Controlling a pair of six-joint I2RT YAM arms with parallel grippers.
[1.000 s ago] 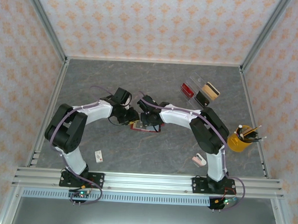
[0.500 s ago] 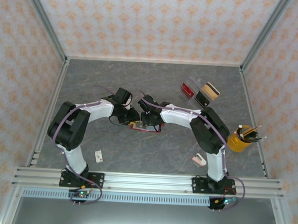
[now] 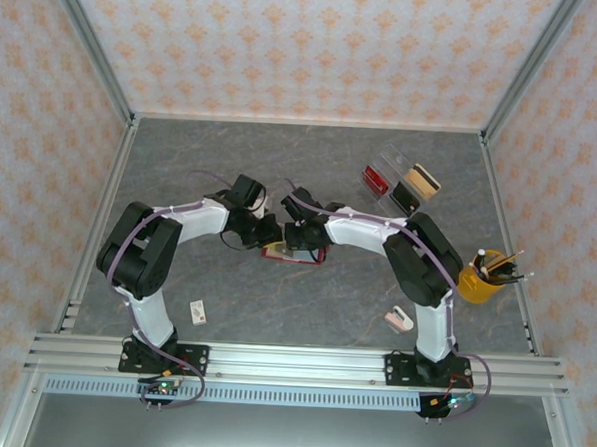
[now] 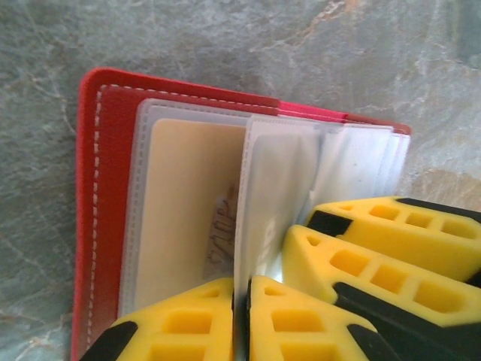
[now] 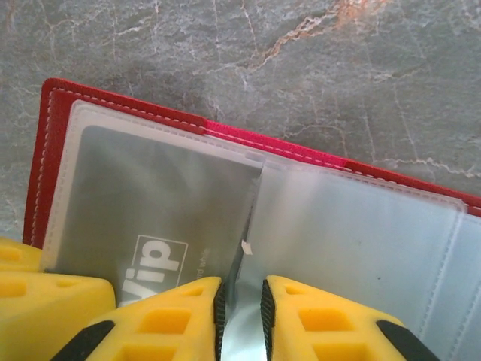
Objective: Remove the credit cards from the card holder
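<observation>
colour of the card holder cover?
The card holder is red with pale stitching; clearest in left wrist view.

Grey marbled table (image 3: 232,150) with card holder (image 3: 292,255), yellow cup (image 3: 481,283), white card (image 3: 199,310)

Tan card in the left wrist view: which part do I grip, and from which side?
Grip the tan card by its short edge nearest the left gripper, coming in flat from that side. It lies in a clear sleeve whose far and outer borders look sealed, so the near end is probably open. That gripper is shut on an upright leaf.
</observation>
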